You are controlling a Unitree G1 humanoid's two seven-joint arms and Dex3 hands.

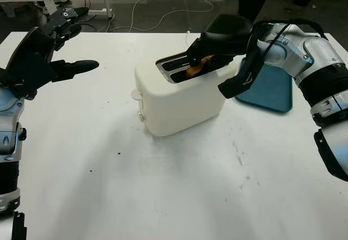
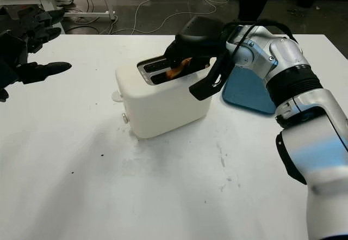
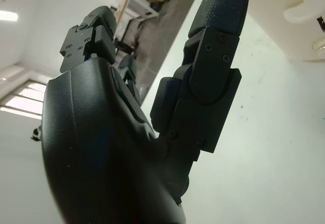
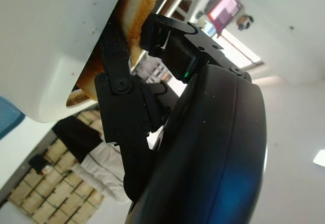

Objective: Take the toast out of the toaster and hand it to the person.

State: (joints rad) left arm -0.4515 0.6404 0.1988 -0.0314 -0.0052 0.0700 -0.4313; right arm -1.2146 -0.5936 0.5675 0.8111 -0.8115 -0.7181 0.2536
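The right hand (image 1: 217,41) sits over the white toaster (image 1: 179,96), its fingers (image 4: 122,76) pinched on the toast (image 4: 142,5), which stands in the slot between them. The left hand (image 1: 41,60) hangs open above the table (image 1: 163,185), well apart from the toaster. A blue object (image 1: 272,90) lies just beyond the right hand.

Only a few letters, "SUPE", can be read in these pictures. The toaster (image 1: 179,96) has a cream body with these letters on it. The white surface (image 1: 163,185) carries no print. The black hands of the robot show only screws, no marking.
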